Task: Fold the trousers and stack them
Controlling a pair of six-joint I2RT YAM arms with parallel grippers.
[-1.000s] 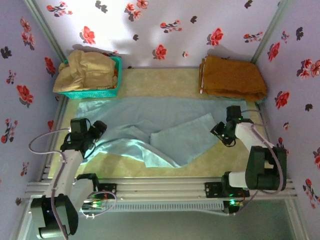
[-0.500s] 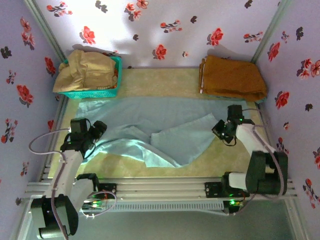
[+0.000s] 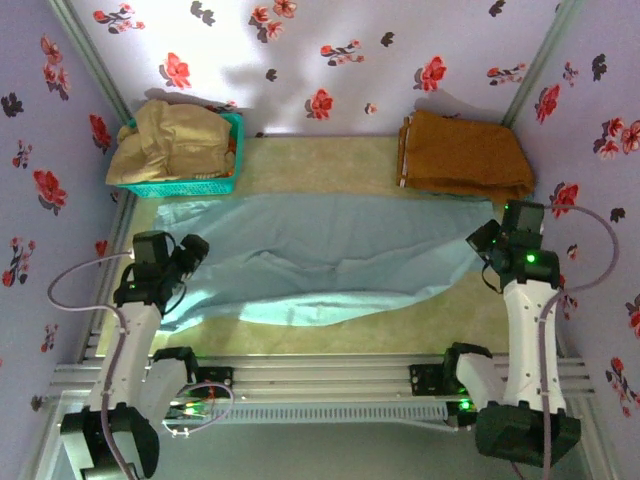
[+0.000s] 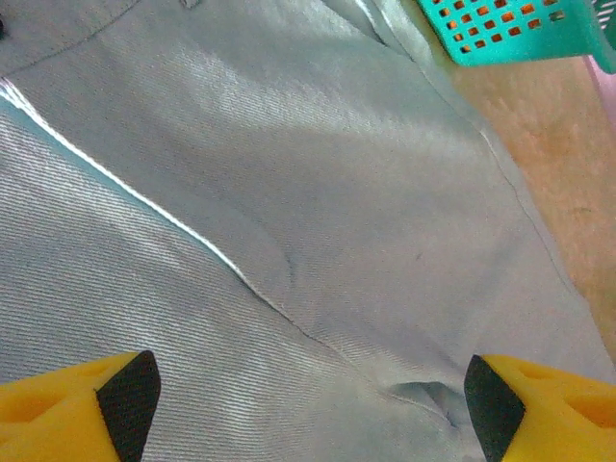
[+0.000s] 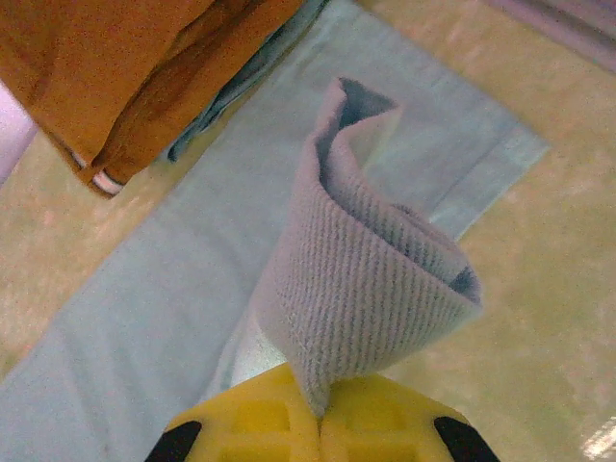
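The pale light-blue trousers lie stretched lengthwise across the table, from the left edge to the right side. My right gripper is at their right end, shut on a folded hem of the trousers that stands up from the pinched yellow fingers; the right gripper holds it well above the mat. My left gripper hovers over the trousers' left end. In the left wrist view, the left gripper is open, its fingertips wide apart over creased trouser cloth.
A teal basket with a beige-tan garment sits at the back left. A folded orange-brown garment lies at the back right, close to the trousers' right end. Flowered walls enclose the yellowish mat.
My right gripper has swung right and back, pulling the folded-over trouser leg out straight. The crumpled middle has flattened. The left gripper rose slightly.
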